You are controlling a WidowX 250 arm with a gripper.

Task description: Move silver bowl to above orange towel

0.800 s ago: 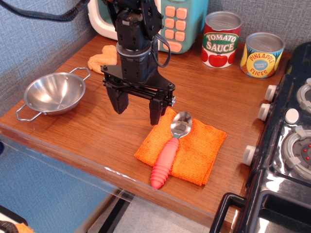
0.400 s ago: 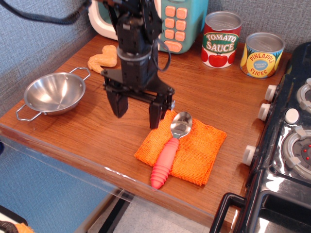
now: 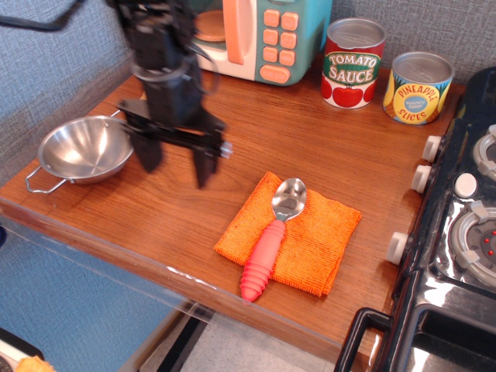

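The arm's gripper (image 3: 177, 167) hangs over the wooden bench (image 3: 310, 139), just right of the silver bowl (image 3: 87, 149). Jaws are spread wide w/ nothing between them; the left finger sits close by the bowl's right rim, looks like it overlaps it from here, but can't tell if it's actually touching. The right finger points down at bare wood.

The bowl sits upright near the bench's left-front corner, empty, one wire handle poking toward the front edge. The other handle is mostly hidden behind the arm.

The orange towel (image 3: 318, 240) lies flat further right, well apart from the bowl, turned like a diamond w/ one corner toward the gripper. A spoon (image 3: 271, 236) lies on top of it: shiny head toward the back, red ribbed handle running down past the towel's front edge and onto the wood.

At the back there's a toy microwave (image 3: 263, 35), teal w/ orange buttons, partly behind the arm. Right of it stand 2 cans, a tomato sauce can (image 3: 353, 63) and a pineapple slices can (image 3: 418, 87), near each other but not touching. A black toy stove (image 3: 457, 232) w/ white knobs butts up along the bench's right side.
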